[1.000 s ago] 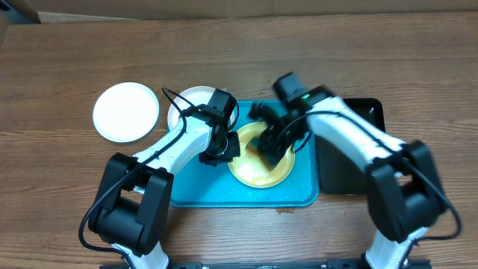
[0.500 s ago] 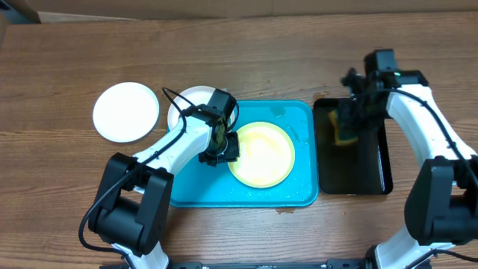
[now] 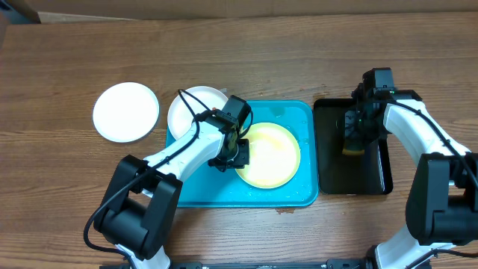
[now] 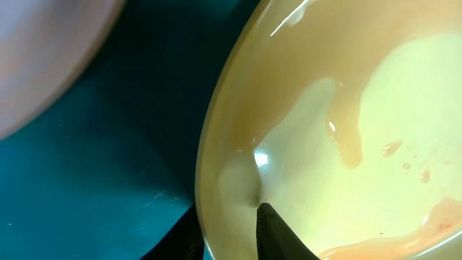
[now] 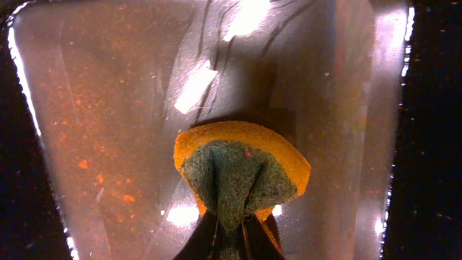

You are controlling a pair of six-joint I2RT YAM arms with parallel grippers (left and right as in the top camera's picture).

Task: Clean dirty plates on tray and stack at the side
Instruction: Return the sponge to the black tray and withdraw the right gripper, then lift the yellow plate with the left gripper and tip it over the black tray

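Observation:
The pale yellow plate (image 3: 270, 155) lies on the turquoise tray (image 3: 194, 187). My left gripper (image 3: 237, 152) is closing on its left rim; the left wrist view shows one finger over and one under the rim (image 4: 229, 217), with orange smears on the plate (image 4: 346, 123). A white plate (image 3: 190, 110) sits at the tray's far left corner, partly on the table. Another white plate (image 3: 125, 111) lies on the table to the left. My right gripper (image 3: 355, 133) is shut on a folded orange-and-green sponge (image 5: 242, 177) over the black tray (image 3: 332, 168).
The black tray floor (image 5: 101, 137) is wet with orange specks. Bare wooden table (image 3: 246, 60) lies behind and around both trays.
My right arm swung from the yellow plate over to the black tray, carrying the sponge. My left gripper has shifted the yellow plate slightly to the right on the turquoise tray.

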